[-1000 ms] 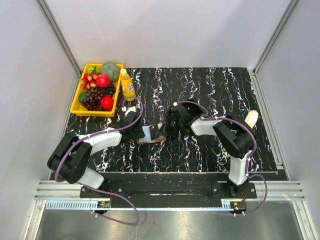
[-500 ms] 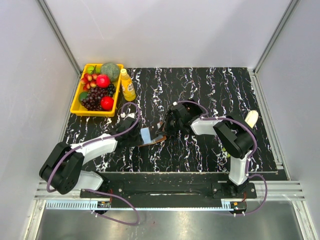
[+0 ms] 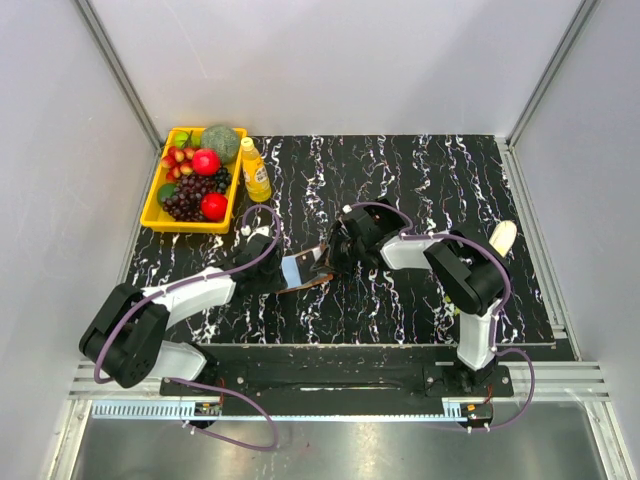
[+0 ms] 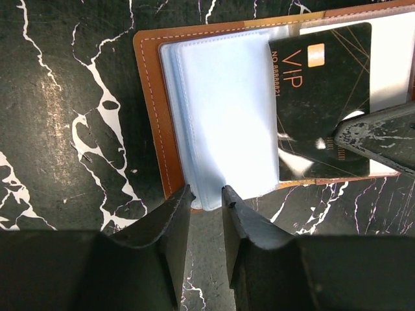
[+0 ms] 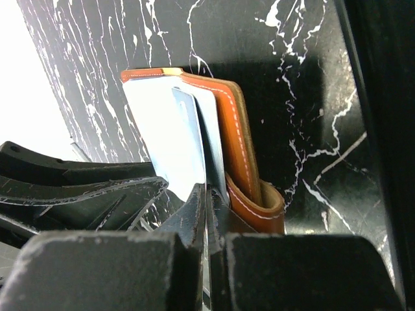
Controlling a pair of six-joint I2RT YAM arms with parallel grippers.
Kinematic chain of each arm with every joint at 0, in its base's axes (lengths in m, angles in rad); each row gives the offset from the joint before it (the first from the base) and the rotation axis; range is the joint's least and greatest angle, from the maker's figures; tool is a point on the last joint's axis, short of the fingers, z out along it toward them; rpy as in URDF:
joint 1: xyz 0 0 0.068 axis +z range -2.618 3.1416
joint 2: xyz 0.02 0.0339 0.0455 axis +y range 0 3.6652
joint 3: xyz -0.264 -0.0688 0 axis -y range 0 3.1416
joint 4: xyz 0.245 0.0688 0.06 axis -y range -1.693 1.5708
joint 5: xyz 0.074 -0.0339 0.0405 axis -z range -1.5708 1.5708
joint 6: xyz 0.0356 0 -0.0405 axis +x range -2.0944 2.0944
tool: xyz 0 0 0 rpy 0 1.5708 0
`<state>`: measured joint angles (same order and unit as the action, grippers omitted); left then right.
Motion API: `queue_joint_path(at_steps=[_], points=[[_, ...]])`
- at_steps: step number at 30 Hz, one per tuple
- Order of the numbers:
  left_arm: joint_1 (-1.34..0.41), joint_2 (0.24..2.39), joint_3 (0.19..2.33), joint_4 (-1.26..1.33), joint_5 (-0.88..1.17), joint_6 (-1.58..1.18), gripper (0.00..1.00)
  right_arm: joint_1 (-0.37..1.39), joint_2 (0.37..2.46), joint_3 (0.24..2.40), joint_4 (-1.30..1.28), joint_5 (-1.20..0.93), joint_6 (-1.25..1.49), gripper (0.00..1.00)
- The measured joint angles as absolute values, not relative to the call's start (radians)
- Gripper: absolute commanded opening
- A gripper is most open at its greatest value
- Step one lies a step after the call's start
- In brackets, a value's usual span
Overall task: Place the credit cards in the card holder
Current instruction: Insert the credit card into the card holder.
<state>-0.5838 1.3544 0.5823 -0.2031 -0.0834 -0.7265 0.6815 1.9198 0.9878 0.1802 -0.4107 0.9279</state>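
The card holder (image 4: 152,97) lies open on the black marble table, brown leather with clear plastic sleeves (image 4: 220,110). A black VIP credit card (image 4: 318,97) lies partly over the sleeves' right side. My right gripper (image 5: 206,194) is shut on that card's edge, beside the holder's leather fold (image 5: 243,155). My left gripper (image 4: 206,193) stands narrowly open, its fingertips at the near edge of the sleeves and table showing between them. From above, the left gripper (image 3: 268,265) and right gripper (image 3: 332,256) flank the card holder (image 3: 298,270).
A yellow tray (image 3: 190,222) of fruit sits at the back left, with a yellow juice bottle (image 3: 255,170) beside it. A banana (image 3: 503,237) lies near the right arm. Grey walls and metal rails bound the table.
The left arm's elbow swung out to the left and forward while its gripper stayed at the holder's left edge. The right gripper stayed in place with the card.
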Motion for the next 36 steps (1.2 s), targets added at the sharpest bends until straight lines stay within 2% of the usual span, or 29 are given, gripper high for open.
queue_joint_path(at_steps=[11,20,21,23,30,34,36], points=[[-0.584,1.372,0.588,-0.197,-0.083,-0.722,0.31,0.680,2.024,1.041,0.260,-0.510,0.966,0.00],[-0.586,1.382,0.596,-0.195,-0.083,-0.723,0.33,0.716,2.014,1.087,0.178,-0.453,0.891,0.03],[-0.586,1.383,0.599,-0.199,-0.083,-0.723,0.33,0.716,2.014,1.087,0.175,-0.453,0.888,0.06],[-0.586,1.383,0.604,-0.204,-0.083,-0.722,0.33,0.717,2.014,1.092,0.161,-0.452,0.880,0.23],[-0.589,1.388,0.612,-0.206,-0.088,-0.723,0.33,0.729,2.003,1.106,0.106,-0.425,0.849,0.36],[-0.590,1.390,0.612,-0.201,-0.091,-0.723,0.33,0.738,1.982,1.113,0.058,-0.393,0.808,0.50],[-0.591,1.391,0.612,-0.194,-0.091,-0.723,0.33,0.743,1.967,1.115,0.038,-0.376,0.783,0.51]])
